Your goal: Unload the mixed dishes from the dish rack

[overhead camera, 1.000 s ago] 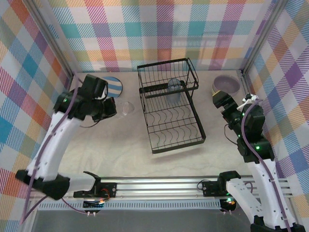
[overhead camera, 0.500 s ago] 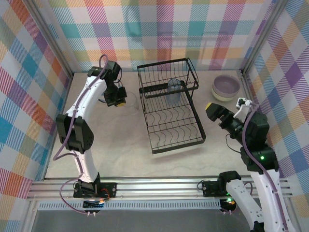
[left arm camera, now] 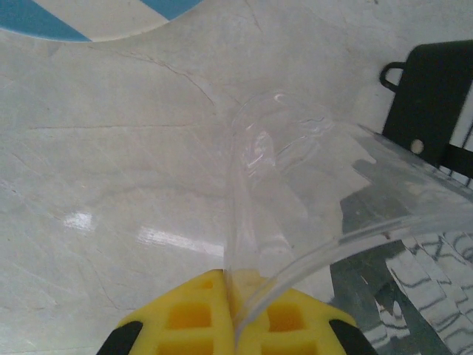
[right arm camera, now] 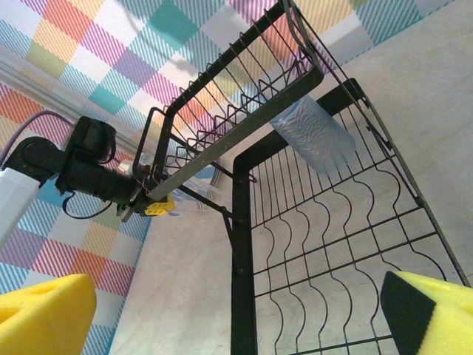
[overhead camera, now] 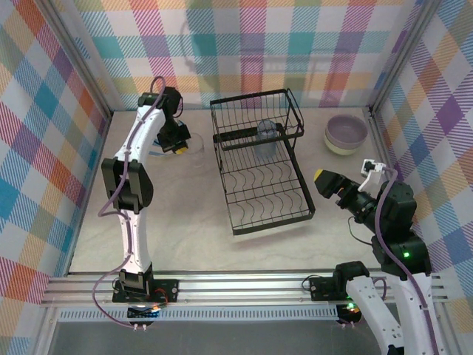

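Observation:
The black wire dish rack stands mid-table, its frame close in the right wrist view. A grey-blue tumbler lies in its basket end. My left gripper is at the rack's back left, yellow pads shut on the rim of a clear plastic cup that lies just above the table. A blue-striped plate lies beyond the cup. My right gripper hovers open right of the rack, nothing between its pads. A lavender bowl sits at the back right.
Plaid walls close in the table on three sides. The rack's slotted base holds no dishes. Bare tabletop stretches in front of the left arm and between the rack and the near rail.
My left arm came down, carrying its gripper to the rack's back-left corner. My right gripper drew back from the lavender bowl toward the near side, still open.

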`<state>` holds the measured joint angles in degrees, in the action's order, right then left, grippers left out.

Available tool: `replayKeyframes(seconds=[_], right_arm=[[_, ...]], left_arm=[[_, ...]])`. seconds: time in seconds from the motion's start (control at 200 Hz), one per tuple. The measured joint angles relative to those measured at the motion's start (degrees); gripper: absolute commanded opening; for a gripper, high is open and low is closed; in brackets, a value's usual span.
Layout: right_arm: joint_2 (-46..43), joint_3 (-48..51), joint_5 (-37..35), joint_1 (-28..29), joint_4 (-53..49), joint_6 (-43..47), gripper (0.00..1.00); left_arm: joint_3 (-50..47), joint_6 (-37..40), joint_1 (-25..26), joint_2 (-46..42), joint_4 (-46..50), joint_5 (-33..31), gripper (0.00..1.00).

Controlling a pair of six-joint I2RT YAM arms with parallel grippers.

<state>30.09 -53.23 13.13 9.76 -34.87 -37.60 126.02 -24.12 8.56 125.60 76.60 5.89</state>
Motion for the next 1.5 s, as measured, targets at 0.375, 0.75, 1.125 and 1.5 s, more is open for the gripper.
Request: replayKeyframes(seconds=[0.375, 0.75, 1.125, 1.5], right_arm=[[0.0, 0.0, 0.5, 0.0, -2.1, 0.0, 0.99], [-2.1, 0.0, 0.4, 0.0, -4.3, -0.2, 0.99], [-2.6, 0.0, 0.0, 0.0, -5.1, -0.9, 0.99], [-2.6, 0.0, -0.2, 0.0, -5.1, -0.9, 0.99]], left_arm=[[1.2, 0.0, -1.2, 1.4, 1.3, -1.0, 0.08], [1.7, 0.0, -2.6, 1.4, 1.3, -0.9, 0.14], [2.1, 0.4, -3.0, 1.4, 1.3, -0.8, 0.19], [2.4, 1.0, -3.1, 1.5, 1.3, -0.8, 0.33]])
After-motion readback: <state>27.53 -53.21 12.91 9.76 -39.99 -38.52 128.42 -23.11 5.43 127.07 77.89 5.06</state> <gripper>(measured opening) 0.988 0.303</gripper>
